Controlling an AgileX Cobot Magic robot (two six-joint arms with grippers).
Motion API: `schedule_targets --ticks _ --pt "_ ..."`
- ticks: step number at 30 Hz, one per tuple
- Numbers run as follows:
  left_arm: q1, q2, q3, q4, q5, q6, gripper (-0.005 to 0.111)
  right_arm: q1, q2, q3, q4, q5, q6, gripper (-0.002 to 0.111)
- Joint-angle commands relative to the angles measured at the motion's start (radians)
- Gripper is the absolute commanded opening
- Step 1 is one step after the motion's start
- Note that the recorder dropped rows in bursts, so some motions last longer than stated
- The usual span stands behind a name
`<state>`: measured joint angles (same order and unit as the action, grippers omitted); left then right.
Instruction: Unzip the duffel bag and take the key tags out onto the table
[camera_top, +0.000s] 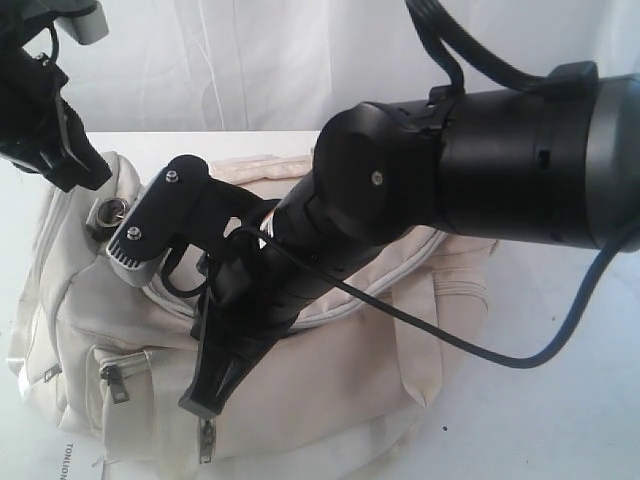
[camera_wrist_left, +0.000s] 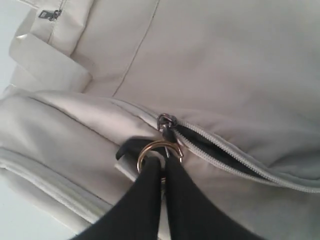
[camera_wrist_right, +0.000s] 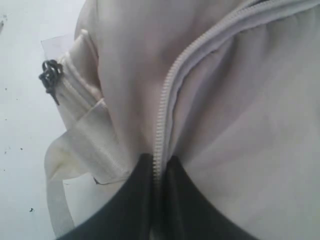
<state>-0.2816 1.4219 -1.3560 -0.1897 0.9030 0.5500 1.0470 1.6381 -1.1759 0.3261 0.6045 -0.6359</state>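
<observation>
My left gripper (camera_wrist_left: 162, 167) is just short of the metal ring (camera_wrist_left: 156, 143) beside the main zip's slider (camera_wrist_left: 165, 121), and that zip gapes partly open. My right gripper (camera_wrist_right: 159, 167) is clamped onto the zipper teeth (camera_wrist_right: 162, 110). The duffel bag (camera_top: 330, 370) lies on the table (camera_top: 560, 420). The lettering (camera_top: 66, 462) at the edge of the exterior view possibly reads "TONLION".

Left gripper (camera_wrist_left: 162, 164) just short of metal ring (camera_wrist_left: 150, 146)
</observation>
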Motion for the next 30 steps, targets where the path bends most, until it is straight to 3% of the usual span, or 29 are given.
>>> schedule_targets --ticks 1,4,6,11,14,18,25,30 --pt "0.002 0.037 -0.002 -0.033 0.019 0.032 0.034 0.001 -0.002 0.014 -0.007 0.083 0.013 0.0" --pt "0.0 0.065 -0.002 -0.041 0.027 0.067 0.053 0.001 -0.002 0.014 -0.007 0.083 0.013 0.0" --pt "0.0 0.081 -0.002 -0.041 0.028 0.087 0.059 0.001 -0.002 0.014 -0.007 0.083 0.013 0.0" --pt "0.0 0.119 0.0 -0.041 0.031 0.108 0.062 0.001 -0.002 0.014 -0.007 0.08 0.013 0.0" --pt "0.0 0.124 0.0 -0.035 0.031 0.108 0.046 0.001 -0.002 0.014 -0.007 0.078 0.013 0.0" --pt "0.0 0.124 0.0 -0.035 0.031 0.094 0.003 0.001 -0.002 0.014 -0.007 0.077 0.013 0.0" --pt "0.0 0.086 -0.015 -0.031 0.026 0.075 0.0 0.001 -0.002 0.014 -0.007 0.077 0.013 0.0" --pt "0.0 0.069 -0.074 -0.029 -0.054 0.044 0.0 0.001 -0.002 0.014 -0.007 0.082 0.013 0.0"
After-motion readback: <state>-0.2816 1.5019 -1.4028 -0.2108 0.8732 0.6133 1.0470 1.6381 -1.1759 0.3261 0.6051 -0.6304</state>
